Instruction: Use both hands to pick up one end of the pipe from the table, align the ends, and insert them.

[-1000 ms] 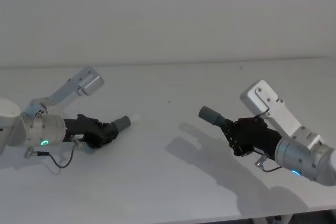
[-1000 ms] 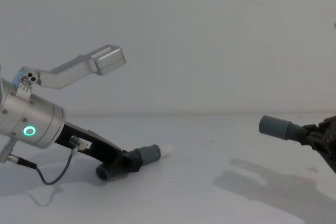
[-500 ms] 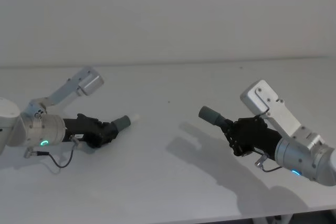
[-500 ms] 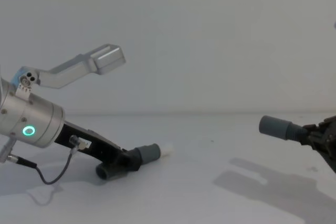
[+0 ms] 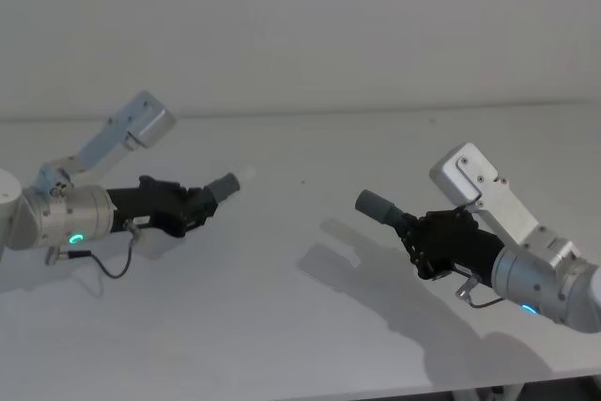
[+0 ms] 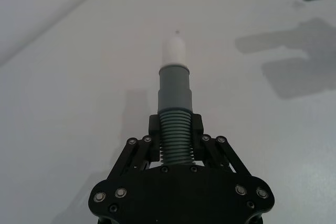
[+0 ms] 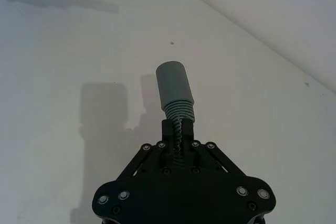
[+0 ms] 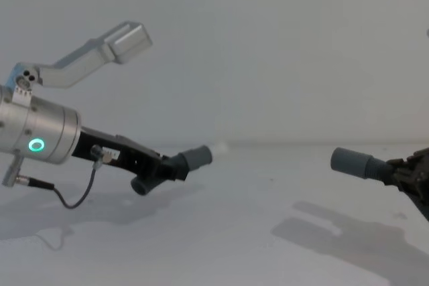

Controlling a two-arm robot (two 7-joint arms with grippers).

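- Two dark grey ribbed flexible hose pieces are held, one in each black two-finger claw, both clear of the matte white desk (image 5: 300, 326).
- Left claw (image 5: 200, 206): clamped shut on the ribbed section of the short hose piece (image 6: 175, 140). The smooth grey cuff (image 6: 175, 87) projects past the fingertips and ends in a narrower white tip (image 6: 174, 53), tilted upward and aimed toward the robot's right.
- Right claw (image 5: 410, 229): closed on the ribs of the second hose piece (image 7: 178, 113). Its plain grey cuff (image 7: 175, 85) projects forward and points toward the robot's left.
- The two cuffs face each other, well apart and not touching.
- Shadows of both arms lie on the desk beneath.
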